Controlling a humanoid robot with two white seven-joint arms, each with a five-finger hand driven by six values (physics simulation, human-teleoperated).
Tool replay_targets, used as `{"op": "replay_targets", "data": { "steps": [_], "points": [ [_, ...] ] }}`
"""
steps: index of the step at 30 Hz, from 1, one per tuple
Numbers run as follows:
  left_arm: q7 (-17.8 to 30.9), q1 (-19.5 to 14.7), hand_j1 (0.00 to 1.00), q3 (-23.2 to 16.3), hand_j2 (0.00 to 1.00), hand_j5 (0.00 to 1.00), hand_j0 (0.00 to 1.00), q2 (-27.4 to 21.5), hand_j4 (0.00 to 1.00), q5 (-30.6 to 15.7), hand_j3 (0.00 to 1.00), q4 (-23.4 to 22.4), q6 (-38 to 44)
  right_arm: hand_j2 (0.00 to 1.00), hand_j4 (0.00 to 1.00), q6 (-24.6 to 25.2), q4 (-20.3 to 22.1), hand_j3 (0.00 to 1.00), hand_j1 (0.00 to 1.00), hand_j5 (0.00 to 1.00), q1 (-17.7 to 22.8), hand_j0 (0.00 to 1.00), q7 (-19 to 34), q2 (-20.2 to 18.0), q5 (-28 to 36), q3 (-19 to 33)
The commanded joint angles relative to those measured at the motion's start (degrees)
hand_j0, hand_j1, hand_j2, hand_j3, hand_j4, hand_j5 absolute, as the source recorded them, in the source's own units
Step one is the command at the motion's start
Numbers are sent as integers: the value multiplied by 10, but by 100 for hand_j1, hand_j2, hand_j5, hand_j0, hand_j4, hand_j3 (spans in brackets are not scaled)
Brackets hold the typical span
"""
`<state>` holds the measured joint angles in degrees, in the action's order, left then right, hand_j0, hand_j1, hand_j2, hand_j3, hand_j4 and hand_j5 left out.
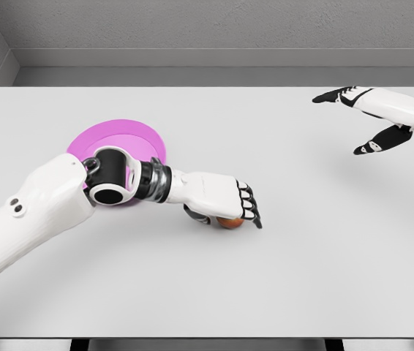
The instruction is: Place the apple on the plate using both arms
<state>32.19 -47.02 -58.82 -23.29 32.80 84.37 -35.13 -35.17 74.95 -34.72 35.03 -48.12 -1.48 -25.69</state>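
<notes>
left hand (221, 199) seemingly curled, right hand (371, 117) spread

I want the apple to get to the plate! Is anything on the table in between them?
No object shows on the table between the apple and the pink plate. Only the left hand, which covers the apple, and its own forearm lie along that stretch, partly hiding the plate's near edge.

You're looking at a bare simulated test cell: a plain white table (280, 285) fills the view, grey walls (214, 25) close it off from ten to two o'clock.
</notes>
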Motion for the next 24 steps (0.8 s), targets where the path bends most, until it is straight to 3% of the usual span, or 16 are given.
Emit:
{"op": "replay_targets", "data": {
  "steps": [1, 24],
  "points": [
    [0, 0, 87, -2, 87, 87, 87, 0, 87, -3, 87, 0, 1, 100, 100, 2, 0, 100, 100, 100, 0, 100, 0, -1, 4, 0],
    [0, -1, 86, -2, 86, 86, 86, 11, 86, 20, 86, -22, 1, 100, 100, 2, 0, 100, 100, 100, 0, 100, 0, -1, 5, 0]
  ]
}}
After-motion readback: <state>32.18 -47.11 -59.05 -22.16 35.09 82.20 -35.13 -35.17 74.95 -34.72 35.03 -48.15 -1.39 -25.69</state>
